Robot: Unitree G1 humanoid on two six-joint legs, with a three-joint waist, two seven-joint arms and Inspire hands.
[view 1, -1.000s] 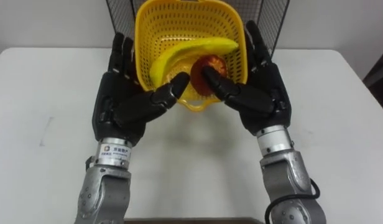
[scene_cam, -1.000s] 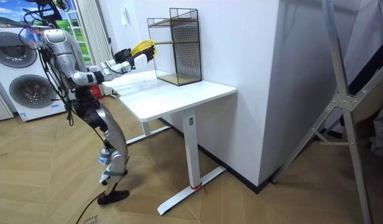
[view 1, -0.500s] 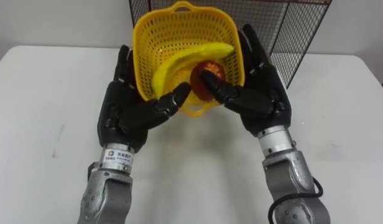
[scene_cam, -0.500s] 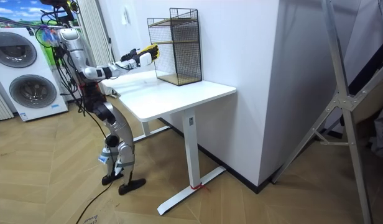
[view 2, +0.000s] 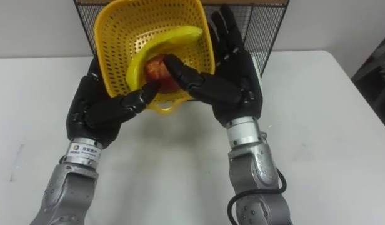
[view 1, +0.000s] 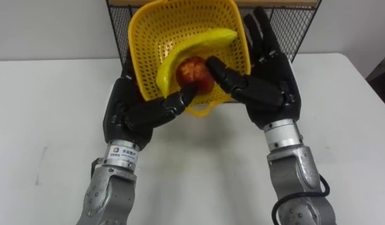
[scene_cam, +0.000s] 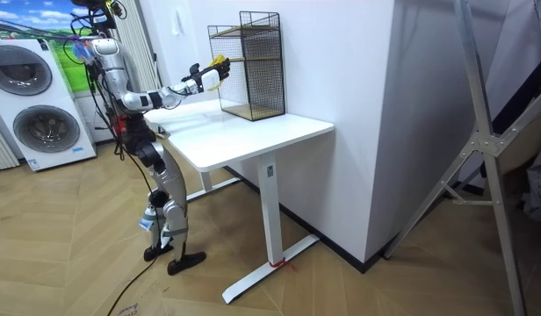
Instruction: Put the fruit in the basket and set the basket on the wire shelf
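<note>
A yellow plastic basket (view 1: 180, 25) is held up between my two hands, tipped so its mouth faces me. A banana (view 1: 192, 47) and a red apple (view 1: 192, 72) lie inside it. My left hand (view 1: 127, 109) clasps the basket's left wall, fingers outside and thumb over the near rim. My right hand (view 1: 270, 87) clasps the right wall the same way. The black wire shelf (view 1: 299, 25) stands right behind the basket on the white table (view 1: 49, 125). In the room view the basket (scene_cam: 216, 66) hangs just before the shelf (scene_cam: 253, 61), about level with its upper tier.
I stand at the table's (scene_cam: 253, 132) end on the room view's left, arms stretched over it. Two washing machines (scene_cam: 29, 105) stand behind me. A white wall runs behind the shelf. Bare tabletop lies to both sides of my arms.
I have stepped up to the table and straightened. Both hands have carried the basket closer to the wire shelf. The apple has rolled a little to the left, into the banana's curve.
</note>
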